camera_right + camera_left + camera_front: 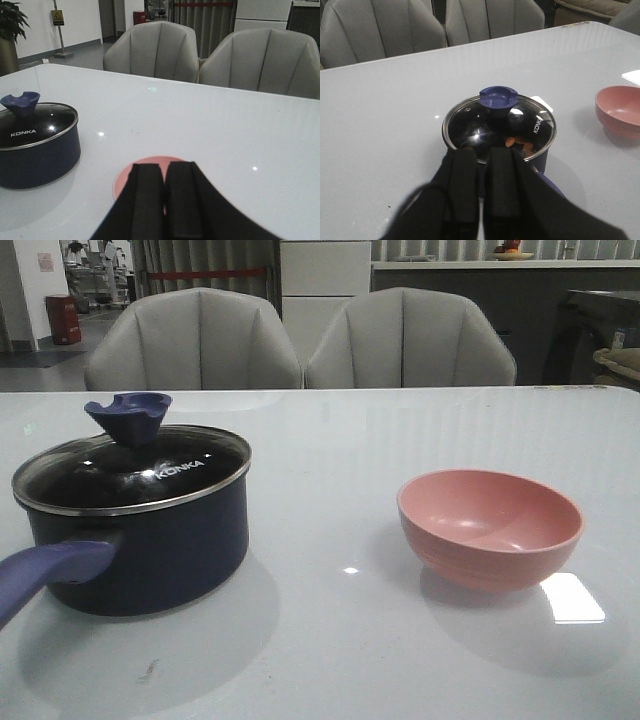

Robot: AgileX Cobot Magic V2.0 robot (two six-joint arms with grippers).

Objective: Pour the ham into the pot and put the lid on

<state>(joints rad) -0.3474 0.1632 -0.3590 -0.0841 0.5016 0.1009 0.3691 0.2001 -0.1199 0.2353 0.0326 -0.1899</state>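
The dark navy pot stands on the left of the table with the glass "KONKA" lid seated on it, its purple-blue knob up and its handle pointing toward the front. In the left wrist view, orange-pink ham shows through the lid inside the pot. My left gripper is shut and empty, held back short of the pot. My right gripper is shut and empty, held back short of the pink bowl. Neither gripper shows in the front view.
The pink bowl sits empty on the right of the white table, about a pot's width from the pot. Two grey chairs stand behind the table's far edge.
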